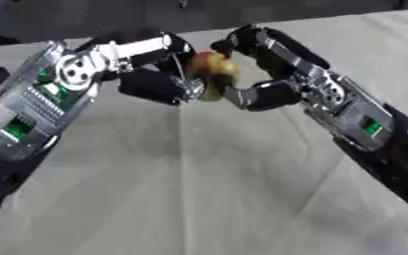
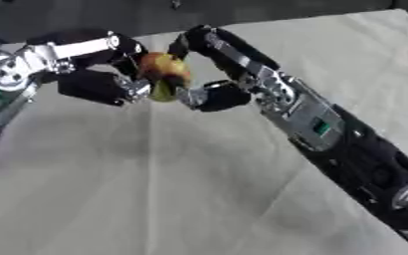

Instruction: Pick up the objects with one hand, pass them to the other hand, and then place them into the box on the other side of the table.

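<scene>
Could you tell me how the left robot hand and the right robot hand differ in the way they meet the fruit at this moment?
The left robot hand reaches the red-and-yellow fruit from the view's left; the right robot hand comes from the right. The left forearm slants down to the lower left, while the right forearm slants down to the lower right corner. Both curl fingers round the fruit above the cloth-covered table.

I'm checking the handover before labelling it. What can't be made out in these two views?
- Which hand carries the red-yellow fruit: the left hand and right hand both close around it, covering its sides in both views.
- The kind of fruit: blurred, partly covered by fingers.
- The box: neither view shows it; the pale cloth runs to the edges.
- The left forearm: cut off by the right eye view's left edge.
</scene>
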`<state>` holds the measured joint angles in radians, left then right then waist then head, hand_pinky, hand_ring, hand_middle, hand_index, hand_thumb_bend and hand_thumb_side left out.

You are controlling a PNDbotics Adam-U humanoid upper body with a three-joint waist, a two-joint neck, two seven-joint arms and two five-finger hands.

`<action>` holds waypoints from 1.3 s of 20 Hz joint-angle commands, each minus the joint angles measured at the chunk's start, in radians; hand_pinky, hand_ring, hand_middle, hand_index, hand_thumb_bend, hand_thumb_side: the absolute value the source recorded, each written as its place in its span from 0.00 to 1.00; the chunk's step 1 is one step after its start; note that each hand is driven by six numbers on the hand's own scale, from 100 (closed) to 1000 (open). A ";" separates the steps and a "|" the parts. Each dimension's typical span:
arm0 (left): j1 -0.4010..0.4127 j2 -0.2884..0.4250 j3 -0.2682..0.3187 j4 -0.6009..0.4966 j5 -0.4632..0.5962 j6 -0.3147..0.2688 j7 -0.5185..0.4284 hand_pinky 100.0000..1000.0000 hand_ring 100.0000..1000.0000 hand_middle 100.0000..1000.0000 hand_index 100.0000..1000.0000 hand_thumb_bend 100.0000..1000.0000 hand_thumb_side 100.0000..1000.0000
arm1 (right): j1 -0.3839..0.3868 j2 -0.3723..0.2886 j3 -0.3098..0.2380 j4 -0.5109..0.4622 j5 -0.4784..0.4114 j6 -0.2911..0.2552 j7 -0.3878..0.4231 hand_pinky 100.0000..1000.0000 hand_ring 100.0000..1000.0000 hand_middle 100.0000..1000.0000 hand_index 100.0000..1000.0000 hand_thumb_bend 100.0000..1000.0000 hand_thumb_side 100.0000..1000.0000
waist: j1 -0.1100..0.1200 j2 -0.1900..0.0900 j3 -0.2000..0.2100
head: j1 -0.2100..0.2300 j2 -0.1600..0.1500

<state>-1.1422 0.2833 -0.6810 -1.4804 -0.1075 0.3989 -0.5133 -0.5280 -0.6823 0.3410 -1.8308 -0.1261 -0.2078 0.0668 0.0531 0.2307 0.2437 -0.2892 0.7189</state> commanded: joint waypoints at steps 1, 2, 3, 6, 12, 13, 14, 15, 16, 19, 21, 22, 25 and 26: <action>-0.015 0.003 0.006 -0.007 0.050 -0.020 0.021 0.75 0.54 0.46 0.53 0.00 0.33 | -0.018 -0.007 -0.009 -0.015 0.009 -0.003 0.004 0.88 0.52 0.33 0.48 0.00 0.00 | 0.005 0.002 0.000 | 0.000 -0.004; -0.016 0.003 0.005 -0.008 0.054 -0.023 0.029 0.75 0.53 0.44 0.50 0.00 0.30 | -0.018 -0.006 -0.009 -0.015 0.011 -0.003 0.005 0.88 0.52 0.33 0.48 0.00 0.00 | 0.005 0.002 0.000 | 0.000 -0.003; -0.017 0.003 0.004 -0.008 0.053 -0.023 0.038 0.74 0.52 0.43 0.49 0.00 0.28 | -0.017 -0.006 -0.009 -0.015 0.013 -0.003 0.005 0.88 0.52 0.33 0.48 0.00 0.00 | 0.005 0.001 0.000 | 0.000 -0.003; -0.019 0.003 0.003 -0.009 0.034 -0.017 0.064 0.73 0.49 0.40 0.45 0.00 0.24 | -0.016 -0.007 -0.009 -0.016 0.017 -0.005 0.005 0.88 0.52 0.33 0.49 0.00 0.00 | 0.004 0.001 -0.002 | 0.001 -0.005; -0.024 0.003 0.003 -0.021 -0.039 -0.023 0.101 0.71 0.45 0.35 0.40 0.00 0.13 | -0.013 -0.008 -0.009 -0.013 0.033 -0.003 0.010 0.88 0.57 0.39 0.56 0.00 0.00 | 0.003 -0.001 -0.004 | 0.003 -0.004; -0.024 0.003 0.002 -0.022 -0.051 -0.022 0.102 0.71 0.45 0.34 0.39 0.00 0.12 | -0.013 -0.008 -0.009 -0.013 0.036 -0.002 0.011 0.88 0.58 0.41 0.57 0.00 0.00 | 0.003 -0.001 -0.005 | 0.003 -0.004; -0.025 0.003 0.002 -0.023 -0.064 -0.023 0.103 0.71 0.44 0.33 0.38 0.00 0.11 | -0.013 -0.008 -0.009 -0.014 0.038 -0.002 0.014 0.88 0.59 0.41 0.58 0.00 0.00 | 0.003 -0.001 -0.005 | 0.003 -0.003; -0.026 0.003 0.002 -0.024 -0.079 -0.025 0.103 0.70 0.43 0.32 0.36 0.00 0.09 | -0.013 -0.009 -0.009 -0.015 0.039 -0.003 0.017 0.88 0.61 0.44 0.61 0.00 0.00 | 0.003 -0.001 -0.005 | 0.004 -0.004; -0.027 0.003 0.002 -0.025 -0.095 -0.025 0.103 0.70 0.43 0.31 0.36 0.00 0.08 | -0.013 -0.009 -0.009 -0.016 0.040 -0.007 0.022 0.89 0.62 0.45 0.62 0.00 0.00 | 0.003 -0.001 -0.005 | 0.004 -0.004; -0.026 0.001 0.004 -0.025 -0.133 -0.022 0.095 0.70 0.42 0.30 0.34 0.00 0.06 | -0.012 -0.009 -0.009 -0.017 0.045 -0.022 0.034 0.89 0.65 0.49 0.66 0.00 0.03 | 0.002 -0.001 -0.006 | 0.006 -0.003; -0.026 0.000 0.006 -0.023 -0.150 -0.018 0.088 0.70 0.41 0.29 0.33 0.00 0.05 | -0.012 -0.010 -0.010 -0.015 0.051 -0.030 0.040 0.90 0.67 0.53 0.69 0.00 0.15 | 0.002 -0.001 -0.006 | 0.007 -0.003; -0.026 0.001 0.006 -0.024 -0.159 -0.015 0.085 0.70 0.41 0.29 0.33 0.00 0.05 | -0.012 -0.009 -0.010 -0.013 0.053 -0.032 0.042 0.90 0.68 0.54 0.70 0.00 0.18 | 0.002 -0.001 -0.006 | 0.008 -0.003; -0.024 0.002 0.008 -0.025 -0.175 -0.009 0.075 0.69 0.41 0.28 0.32 0.00 0.04 | -0.012 -0.009 -0.011 -0.007 0.063 -0.031 0.040 0.90 0.71 0.60 0.75 0.00 0.33 | 0.002 -0.002 -0.005 | 0.010 -0.004; -0.024 0.002 0.009 -0.026 -0.179 -0.006 0.071 0.69 0.41 0.28 0.32 0.00 0.04 | -0.012 -0.009 -0.012 -0.005 0.067 -0.028 0.039 0.91 0.72 0.63 0.78 0.00 0.37 | 0.002 -0.002 -0.005 | 0.010 -0.004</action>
<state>-1.1451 0.2745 -0.6864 -1.4964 -0.2732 0.3900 -0.4360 -0.5270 -0.6818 0.3409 -1.8232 -0.0628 -0.2331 0.1069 0.0531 0.2310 0.2389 -0.2835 0.7190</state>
